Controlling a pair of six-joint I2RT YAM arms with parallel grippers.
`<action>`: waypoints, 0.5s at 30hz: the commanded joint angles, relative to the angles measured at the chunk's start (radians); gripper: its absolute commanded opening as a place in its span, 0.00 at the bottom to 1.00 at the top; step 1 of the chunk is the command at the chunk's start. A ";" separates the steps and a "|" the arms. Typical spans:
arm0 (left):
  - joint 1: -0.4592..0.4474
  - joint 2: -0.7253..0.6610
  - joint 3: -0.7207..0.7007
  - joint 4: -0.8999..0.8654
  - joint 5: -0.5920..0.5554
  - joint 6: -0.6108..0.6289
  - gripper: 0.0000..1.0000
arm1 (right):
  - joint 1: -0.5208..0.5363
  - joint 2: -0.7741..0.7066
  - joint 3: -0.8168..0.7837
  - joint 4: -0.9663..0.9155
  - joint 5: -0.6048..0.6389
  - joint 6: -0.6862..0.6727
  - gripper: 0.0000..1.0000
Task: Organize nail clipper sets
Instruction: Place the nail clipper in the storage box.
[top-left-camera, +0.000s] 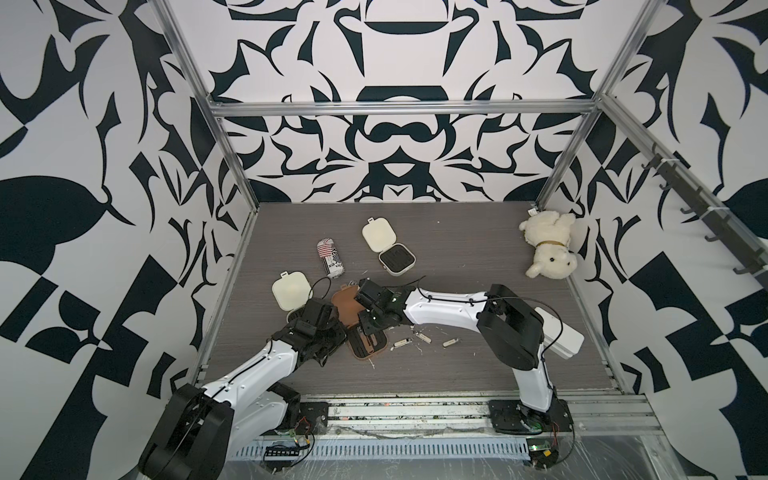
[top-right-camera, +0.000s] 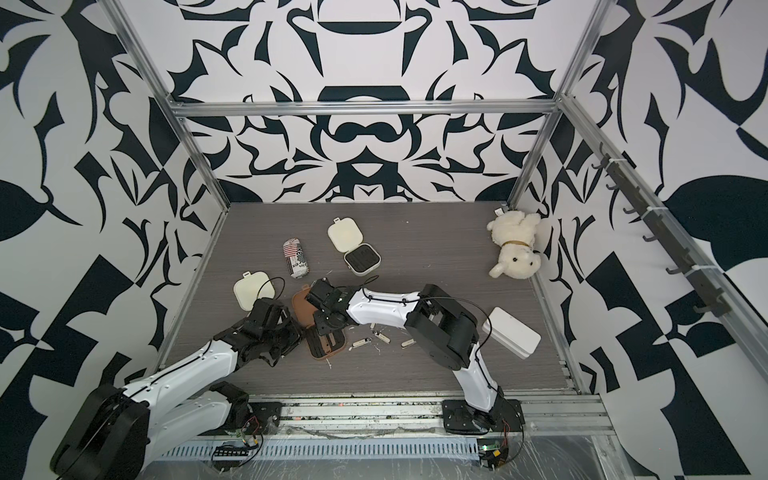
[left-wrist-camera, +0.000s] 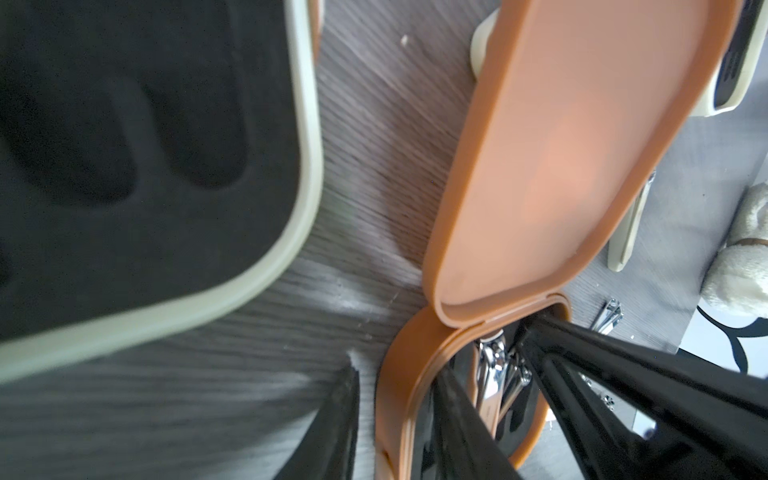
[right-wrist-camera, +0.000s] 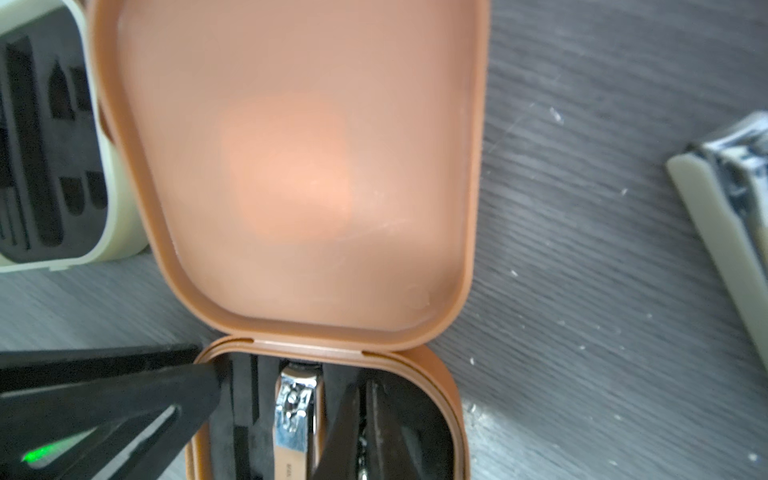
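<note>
At table's (top-left-camera: 457, 257) 8 o'clock, brown case (top-left-camera: 344, 306): left gripper (left-wrist-camera: 395, 382) clamping wall; right gripper (right-wrist-camera: 365, 388) nearly closed, load unclear; lower squarely into insert (right-wrist-camera: 241, 399).

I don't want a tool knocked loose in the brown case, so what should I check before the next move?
1. Brown case open: ok.
2. Left hand clamped across the brown case's wall, steadying it: ok.
3. Clipper seated in the brown case: ok.
4. Right hand shut inside the case; whether it holds a tool: cannot tell.
5. Loose clippers beside the case put away: not ok.
6. Cream case filled: not ok, its visible slots are empty.
</note>
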 joint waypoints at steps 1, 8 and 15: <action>-0.001 -0.001 -0.008 -0.071 -0.027 0.004 0.34 | -0.006 -0.020 -0.017 -0.028 0.002 0.012 0.10; -0.001 -0.001 -0.002 -0.076 -0.026 0.004 0.34 | -0.006 -0.006 0.004 -0.030 0.000 0.007 0.14; -0.001 -0.004 -0.002 -0.079 -0.027 0.004 0.34 | -0.008 0.007 0.065 -0.060 0.023 -0.006 0.22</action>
